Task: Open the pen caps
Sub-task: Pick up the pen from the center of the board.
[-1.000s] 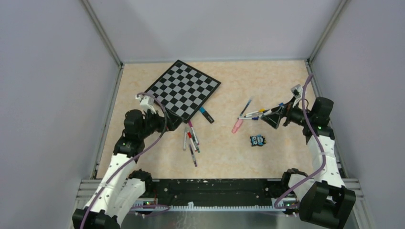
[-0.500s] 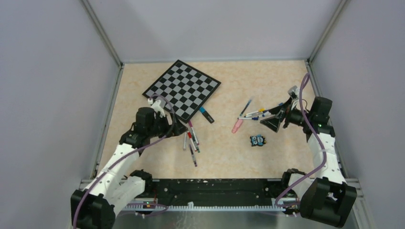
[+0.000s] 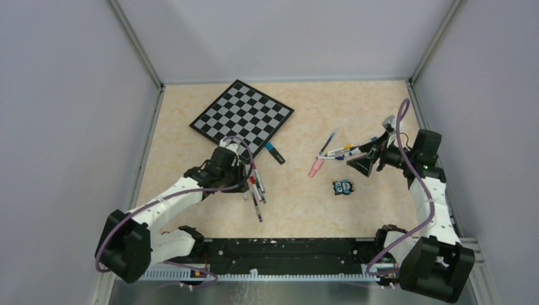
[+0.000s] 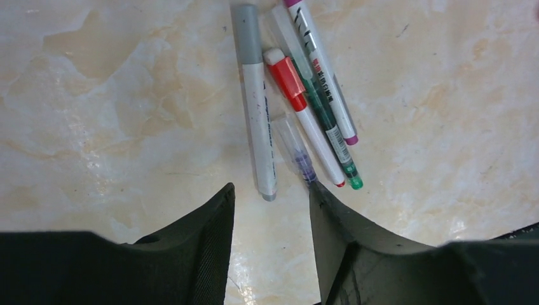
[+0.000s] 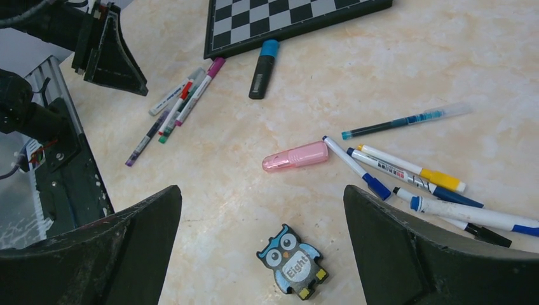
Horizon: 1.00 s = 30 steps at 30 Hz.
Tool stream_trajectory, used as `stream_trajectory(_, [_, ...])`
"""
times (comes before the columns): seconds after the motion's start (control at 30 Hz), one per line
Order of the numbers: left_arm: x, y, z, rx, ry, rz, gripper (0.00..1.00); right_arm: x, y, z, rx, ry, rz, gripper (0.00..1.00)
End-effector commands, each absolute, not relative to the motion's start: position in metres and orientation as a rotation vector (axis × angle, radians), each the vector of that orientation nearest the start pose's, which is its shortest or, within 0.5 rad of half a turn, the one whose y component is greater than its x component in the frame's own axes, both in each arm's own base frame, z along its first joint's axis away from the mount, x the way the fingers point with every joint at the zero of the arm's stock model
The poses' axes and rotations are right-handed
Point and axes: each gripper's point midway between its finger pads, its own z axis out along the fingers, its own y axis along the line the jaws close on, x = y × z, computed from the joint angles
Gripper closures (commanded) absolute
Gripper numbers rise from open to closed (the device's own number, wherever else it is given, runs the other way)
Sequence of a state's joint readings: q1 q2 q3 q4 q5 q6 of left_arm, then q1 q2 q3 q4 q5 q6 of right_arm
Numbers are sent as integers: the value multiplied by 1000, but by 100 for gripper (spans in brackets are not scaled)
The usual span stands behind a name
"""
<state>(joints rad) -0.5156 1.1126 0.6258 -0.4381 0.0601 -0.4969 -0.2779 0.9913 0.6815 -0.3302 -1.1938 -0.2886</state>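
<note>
A cluster of pens lies left of centre. In the left wrist view it shows a white pen with a grey cap, one with a red cap, a green pen, a magenta-ended pen and a clear-capped purple pen. My left gripper hangs just short of their near ends, jaws partly open with nothing between them. My right gripper stands wide open and empty near a second group: a pink highlighter, blue-capped pens and a yellow-capped pen.
A checkered board lies at the back left, with a black and blue highlighter at its near edge. A small owl figure sits below my right gripper. A thin teal pen lies beyond the right group.
My left arm has come down from the board's corner to the pen cluster, and its jaws have narrowed. The right gripper has shifted only slightly and stays wide open.
</note>
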Motion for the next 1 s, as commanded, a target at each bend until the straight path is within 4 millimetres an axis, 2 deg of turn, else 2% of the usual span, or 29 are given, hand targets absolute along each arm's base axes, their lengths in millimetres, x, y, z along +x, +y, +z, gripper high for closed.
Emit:
stream_trajectory(0.0, [232,-161,67,71,2548,-423,51,263,89,196,-658,1758,879,5])
stream_trajectory(0.37, [242,-171,48,147,2619,-373,64,265,88,194,-655,1769,875,6])
stream_trajectory(0.4, [245,-167,45,137,2618,-333,65,265,88,194,-656,1768,874,6])
stream_trajectory(0.67, [251,-163,40,152,2654,-233,68,265,87,193,-656,1774,872,6])
stream_trajectory(0.97, [246,-163,28,157,2709,-177,68,265,87,193,-661,1775,868,6])
